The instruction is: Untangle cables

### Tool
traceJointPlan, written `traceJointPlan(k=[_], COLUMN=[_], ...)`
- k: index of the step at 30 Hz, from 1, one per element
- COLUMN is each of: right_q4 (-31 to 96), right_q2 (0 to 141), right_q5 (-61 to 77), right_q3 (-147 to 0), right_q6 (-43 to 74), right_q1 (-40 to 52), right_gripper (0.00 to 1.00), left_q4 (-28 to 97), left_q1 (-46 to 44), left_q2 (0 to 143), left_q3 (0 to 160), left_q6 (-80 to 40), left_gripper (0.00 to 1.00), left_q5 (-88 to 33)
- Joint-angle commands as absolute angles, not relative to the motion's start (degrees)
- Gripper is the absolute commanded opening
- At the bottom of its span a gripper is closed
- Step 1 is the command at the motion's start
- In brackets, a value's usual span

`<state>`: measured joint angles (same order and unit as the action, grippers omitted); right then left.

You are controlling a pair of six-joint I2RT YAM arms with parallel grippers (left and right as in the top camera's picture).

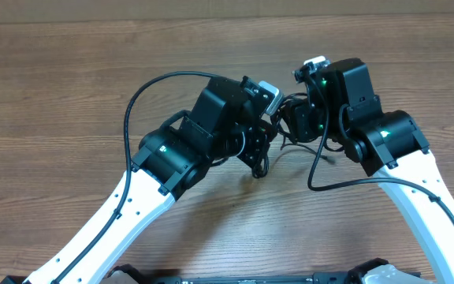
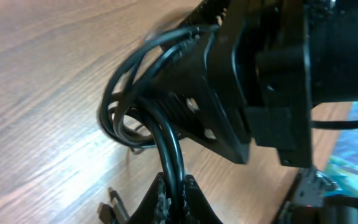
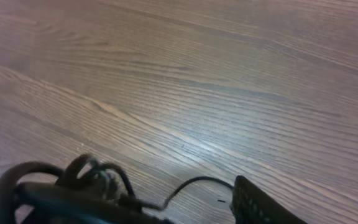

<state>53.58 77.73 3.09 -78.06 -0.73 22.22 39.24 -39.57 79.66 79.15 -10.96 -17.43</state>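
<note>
The cables (image 1: 294, 143) are a tangle of thin black cords between my two grippers at the table's middle. In the left wrist view my left gripper (image 2: 173, 194) is shut on two black cords that rise into loose loops (image 2: 126, 109); small plug connectors (image 2: 114, 206) hang in the air beside the jaws. In the overhead view the left gripper (image 1: 260, 160) sits just left of the right gripper (image 1: 290, 126). In the right wrist view the right gripper (image 3: 185, 208) looks open, one finger showing at lower right, with a thin cord (image 3: 191, 182) arching to it from the bundle (image 3: 86, 177).
The wooden table (image 1: 69, 63) stretches all round the arms. The right gripper's black body (image 2: 260, 81) hangs close over the cable loops in the left wrist view. Thick black arm wiring (image 1: 144, 91) loops beside the left arm and another (image 1: 321, 177) under the right arm.
</note>
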Motion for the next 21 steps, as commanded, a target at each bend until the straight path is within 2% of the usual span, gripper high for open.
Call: traceJointPlan(k=[1,3,7,10,14,17,21], right_q4=[53.28,53.28,53.25,53.25,53.32,53.74,54.33], right_q2=[77.49,77.49,77.49,77.49,77.49,77.49,77.49], right_q5=[4.84,7.35,11.94,12.97,13.23,13.19,13.17], right_q3=[-79.13,-79.13,-79.13,-79.13,-79.13,-79.13,-79.15], right_q6=[-3.29,-5.34,-8.54,-8.97,-9.1,-9.08,-7.27], right_q1=[22.44,22.44,22.44,22.44,22.44,22.44,22.44], right_gripper=[0.64,0.67,0.67,0.61,0.43,0.04,0.04], left_q4=[39.38,39.86,41.3,41.25,41.01,40.1,38.92], left_q1=[-39.88,-39.88,-39.88,-39.88,-39.88,-39.88,-39.68], left_q2=[79.4,79.4,79.4,79.4,79.4,79.4,79.4], left_q3=[79.88,79.88,79.88,79.88,79.88,79.88,79.88], left_q6=[-0.93,3.16,10.15,10.74,10.74,10.68,7.51], left_gripper=[0.04,0.04,0.04,0.04,0.04,0.04,0.04], left_q5=[-15.97,-16.1,-16.1,-16.14,-16.14,-16.12,-15.4])
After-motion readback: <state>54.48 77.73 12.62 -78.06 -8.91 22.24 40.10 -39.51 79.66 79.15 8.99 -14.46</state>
